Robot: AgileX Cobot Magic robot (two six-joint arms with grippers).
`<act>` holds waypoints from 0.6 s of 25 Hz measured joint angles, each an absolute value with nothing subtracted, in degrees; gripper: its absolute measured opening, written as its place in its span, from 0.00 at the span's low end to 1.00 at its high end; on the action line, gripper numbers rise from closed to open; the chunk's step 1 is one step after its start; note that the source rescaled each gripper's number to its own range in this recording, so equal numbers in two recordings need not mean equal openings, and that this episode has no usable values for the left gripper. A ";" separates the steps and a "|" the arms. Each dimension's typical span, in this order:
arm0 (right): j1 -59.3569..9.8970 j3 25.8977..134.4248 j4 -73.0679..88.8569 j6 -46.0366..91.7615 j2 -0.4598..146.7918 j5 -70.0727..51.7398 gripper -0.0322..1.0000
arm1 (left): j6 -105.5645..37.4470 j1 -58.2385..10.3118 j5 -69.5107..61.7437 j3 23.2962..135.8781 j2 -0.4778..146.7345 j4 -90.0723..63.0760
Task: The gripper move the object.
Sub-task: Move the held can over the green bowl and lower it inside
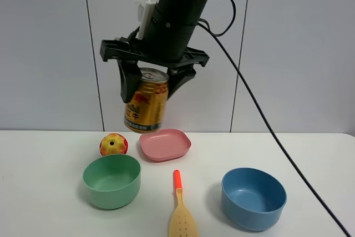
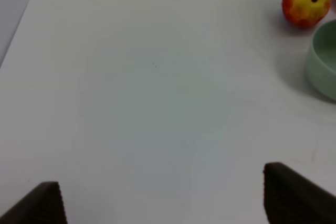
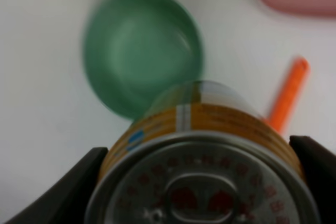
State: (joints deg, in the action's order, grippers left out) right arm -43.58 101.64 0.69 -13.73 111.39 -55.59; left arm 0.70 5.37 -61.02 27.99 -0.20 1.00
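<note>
step: can [image 1: 146, 106] mid-transfer by my read; set-down next.
how: lower slowly, square the can up, release only with base flat on the worktop [image 1: 310, 154], off the pink plate [image 1: 165, 152] rim.
can: airborne, high above the gap between the green bowl and the spatula, slightly tilted.
right gripper [image 1: 151, 89]: clamped on the can's upper half, arm angled steeply down.
left gripper [image 2: 168, 203]: wide, empty, well apart from the pink plate.
</note>
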 joint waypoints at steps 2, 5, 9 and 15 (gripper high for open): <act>-44.21 101.85 0.76 -11.94 111.83 -52.26 0.03 | 0.70 5.37 -61.02 27.99 -0.20 1.00; -45.00 102.97 0.53 -10.23 114.07 -51.40 0.03 | 0.70 5.37 -61.02 27.99 -0.20 1.00; -46.54 105.04 0.00 -9.72 118.06 -51.28 0.03 | 0.70 5.37 -61.02 27.99 -0.20 1.00; -49.21 115.08 0.32 -9.62 125.70 -55.04 0.03 | 0.70 5.37 -61.02 27.99 -0.20 1.00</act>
